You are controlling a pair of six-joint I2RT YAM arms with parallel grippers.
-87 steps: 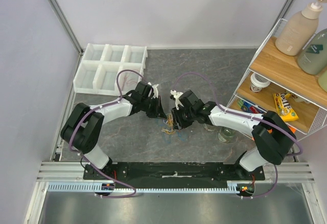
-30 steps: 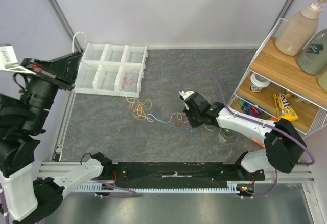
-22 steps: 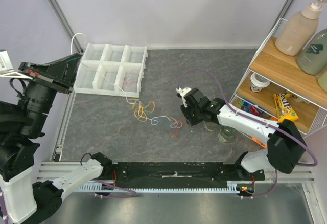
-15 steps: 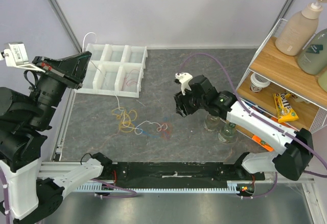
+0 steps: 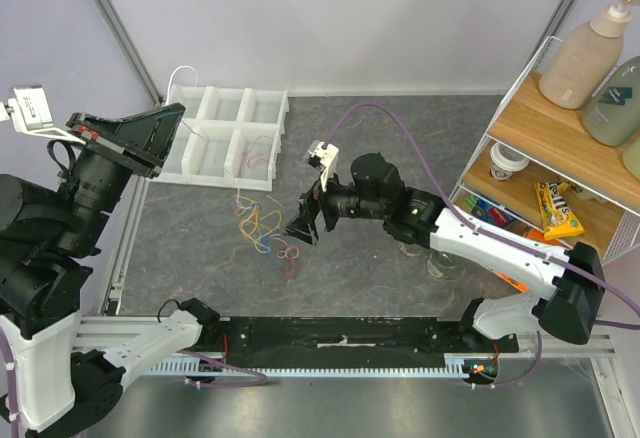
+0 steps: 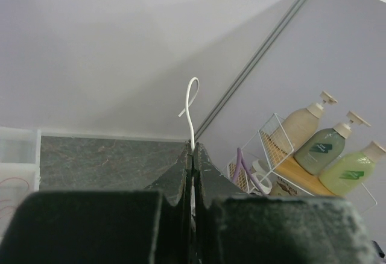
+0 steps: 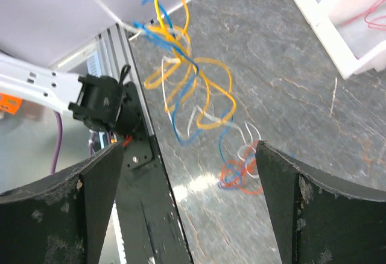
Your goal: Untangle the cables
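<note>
Left pincer (image 6: pixel 192 155): mine, clamped together on a thin white cable strand (image 6: pixel 192 104); the strand's end curls up past my fingertips.
Left pincer place: raised high, off the left end of the white plastic six-compartment tray (image 5: pixel 222 121).
Right pincer (image 5: pixel 308 220): mine, jaws wide apart, nothing between them.
Right pincer place: out in front of the tray's right corner, above the grey stone-pattern table top (image 5: pixel 420 138), pointing towards the tangle.
Cables: tangle of thin flexible cable loops, orange, yellow, blue and white (image 5: pixel 258 226), just in front of the tray's near right corner, between the tray and my right pincer.
Tangle height: the yellow and blue loops look lifted in the right wrist view; I cannot tell how much is off the table.
Low end: small red-orange cable loops (image 7: pixel 241 173) resting on the table, the part of the tangle farthest from the tray.
In tray: thin red cable loop (image 5: pixel 255 155) in the near right compartment.
Shelf: white wire rack with wooden boards and pump bottles (image 5: pixel 560 128), well apart from the tray, across the table.
</note>
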